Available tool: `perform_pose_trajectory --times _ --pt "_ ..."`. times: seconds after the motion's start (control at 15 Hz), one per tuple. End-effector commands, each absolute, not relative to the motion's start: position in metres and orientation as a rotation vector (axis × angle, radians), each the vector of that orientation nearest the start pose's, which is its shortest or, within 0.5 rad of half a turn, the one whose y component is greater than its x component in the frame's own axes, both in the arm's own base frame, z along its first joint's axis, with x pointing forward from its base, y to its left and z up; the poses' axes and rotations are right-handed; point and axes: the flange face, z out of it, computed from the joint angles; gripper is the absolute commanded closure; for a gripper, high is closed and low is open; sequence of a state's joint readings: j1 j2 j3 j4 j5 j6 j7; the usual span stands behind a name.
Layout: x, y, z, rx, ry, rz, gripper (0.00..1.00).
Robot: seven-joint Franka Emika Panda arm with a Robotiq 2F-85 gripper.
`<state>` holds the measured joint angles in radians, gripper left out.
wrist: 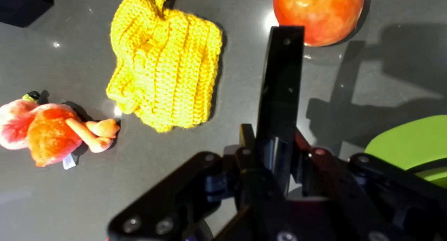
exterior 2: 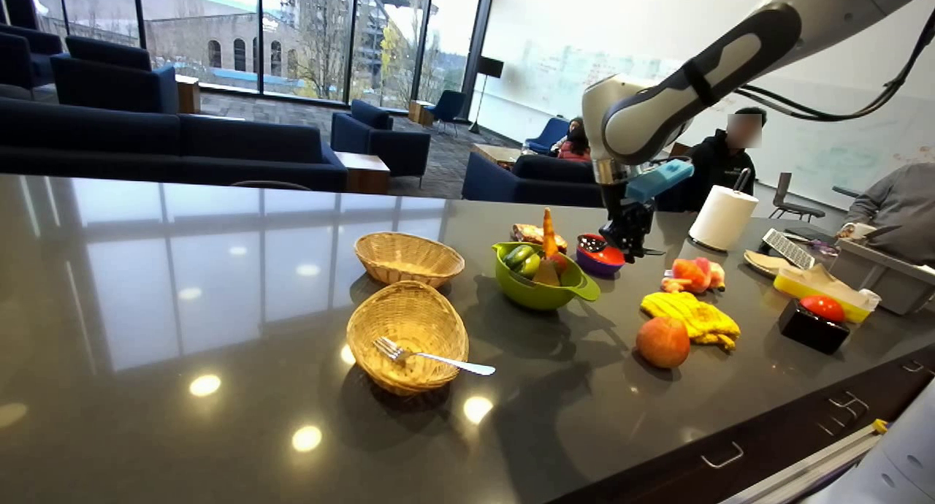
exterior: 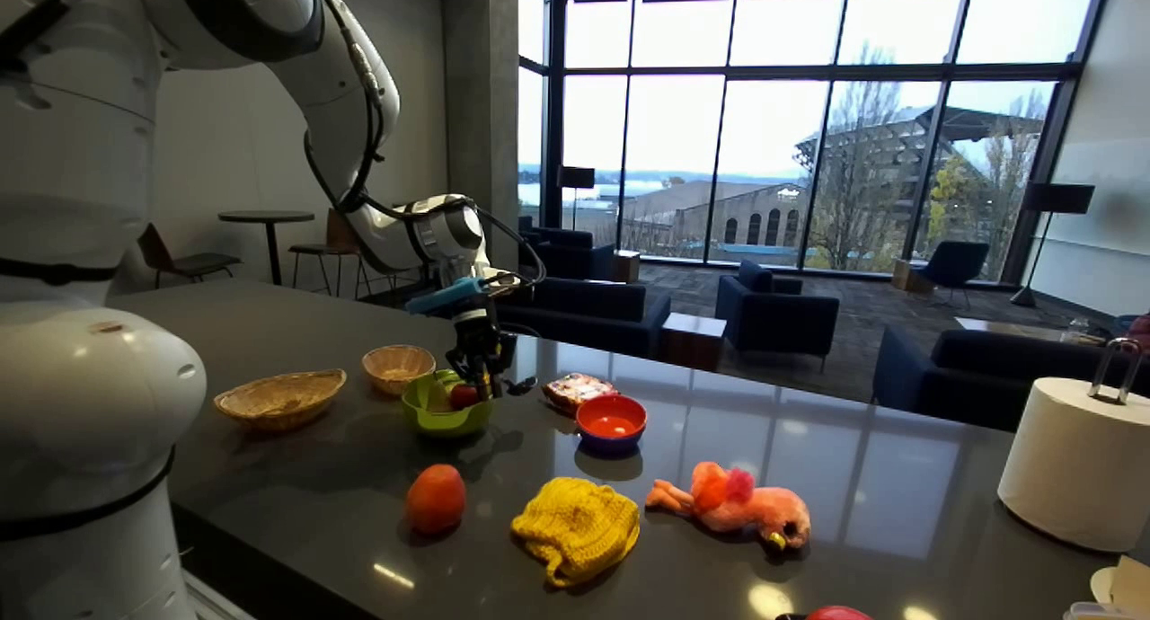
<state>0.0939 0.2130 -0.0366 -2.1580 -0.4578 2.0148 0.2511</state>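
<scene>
Neighboring black utensil (wrist: 282, 84): green bowl (exterior: 445, 424); red bowl (exterior: 612, 438).

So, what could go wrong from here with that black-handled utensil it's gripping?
The black-handled utensil might twist or slip in the tool, since one end juts far out. Swinging sideways could bump the green bowl nearby, perhaps toppling the pointed orange item sticking up from it. And the round reddish fruit sits loose, so a low sweep might set it rolling.
</scene>
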Motion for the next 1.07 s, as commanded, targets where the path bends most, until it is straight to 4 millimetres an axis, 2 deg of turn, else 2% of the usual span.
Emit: perform_pose_trajectory --times 0.0,1.0 --pt "0.502 0.011 0.287 -3.549 -0.229 0.579 0.94" --pt "0.480 0.053 0.280 -3.642 -0.481 0.603 0.94"
